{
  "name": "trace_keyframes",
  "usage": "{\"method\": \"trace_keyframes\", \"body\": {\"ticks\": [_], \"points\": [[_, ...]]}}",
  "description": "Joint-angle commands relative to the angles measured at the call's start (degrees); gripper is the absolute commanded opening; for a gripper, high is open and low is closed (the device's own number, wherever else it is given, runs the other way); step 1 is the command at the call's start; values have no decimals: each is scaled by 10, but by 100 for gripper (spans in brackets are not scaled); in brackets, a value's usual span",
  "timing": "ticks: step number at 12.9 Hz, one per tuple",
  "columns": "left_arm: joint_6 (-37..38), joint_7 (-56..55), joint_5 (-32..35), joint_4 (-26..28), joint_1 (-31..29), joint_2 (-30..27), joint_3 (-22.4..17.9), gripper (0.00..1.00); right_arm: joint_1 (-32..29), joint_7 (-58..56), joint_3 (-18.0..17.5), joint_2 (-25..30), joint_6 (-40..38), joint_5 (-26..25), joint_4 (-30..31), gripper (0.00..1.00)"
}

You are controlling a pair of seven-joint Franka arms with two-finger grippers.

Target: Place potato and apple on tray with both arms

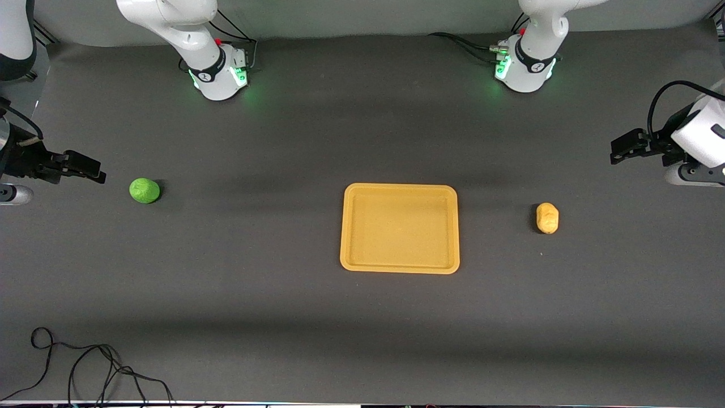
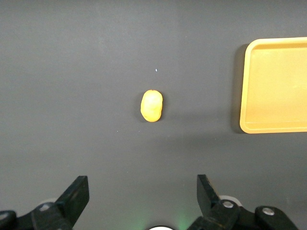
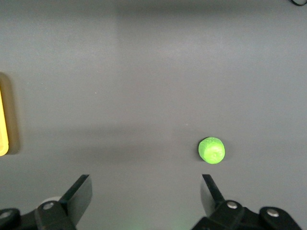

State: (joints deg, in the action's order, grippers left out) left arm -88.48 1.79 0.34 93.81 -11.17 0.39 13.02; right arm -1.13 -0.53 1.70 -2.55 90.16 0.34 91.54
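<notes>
Left gripper (image 2: 141,194): raised over the left arm's end of the surface (image 1: 283,317), fingers spread wide, nothing between them. Potato (image 1: 547,218) lies on the surface near it, apart from the tray (image 1: 399,267), toward the left arm's end.

Right gripper (image 3: 146,194): raised over the right arm's end, fingers likewise spread, nothing held. Apple (image 1: 144,190) rests on the surface close by, well apart from the tray.

Tray sits between apple and potato, nearer the potato, nothing in it.

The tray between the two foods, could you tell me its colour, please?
The tray is plain yellow-orange, clearest in the front view.
</notes>
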Motion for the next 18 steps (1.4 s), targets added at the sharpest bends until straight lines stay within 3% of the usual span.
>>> {"method": "trace_keyframes", "body": {"ticks": [1, 18], "points": [[10, 8, 7, -13, -2, 8, 2, 100, -2, 12, -2, 6, -8, -1, 2, 100], [-21, 9, 8, 9, -14, 18, 2, 100, -4, 4, -1, -5, -7, -3, -14, 100]]}}
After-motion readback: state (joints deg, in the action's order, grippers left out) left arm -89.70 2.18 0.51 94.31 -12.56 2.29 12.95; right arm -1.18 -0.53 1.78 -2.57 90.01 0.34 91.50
